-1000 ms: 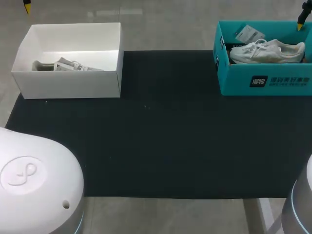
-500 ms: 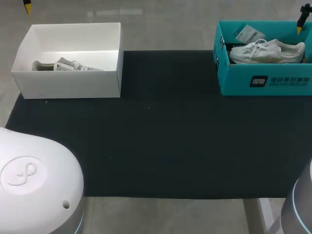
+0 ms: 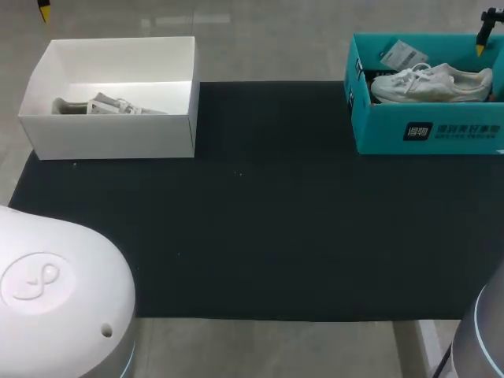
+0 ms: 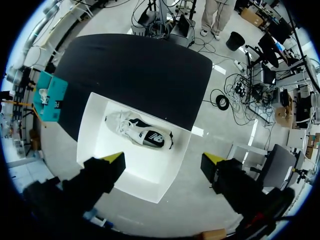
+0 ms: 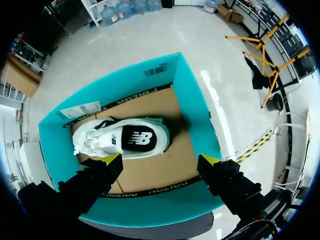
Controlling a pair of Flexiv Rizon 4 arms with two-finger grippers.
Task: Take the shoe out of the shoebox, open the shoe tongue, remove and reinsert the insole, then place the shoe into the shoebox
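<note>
A black mat [image 3: 268, 220] is spread flat, and a white box [image 3: 118, 138] stands open partly on its far left corner. A grey and white shoe [image 3: 110, 105] lies inside that box. A paper tag [image 3: 402, 55] rests in the teal box [image 3: 429, 134], by its far wall.

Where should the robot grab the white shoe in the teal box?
Likely from above, where the right gripper hangs open: pinch the white shoe across its middle, side to side. It seems to stand on its sole, and the teal box walls block sideways reach.
</note>
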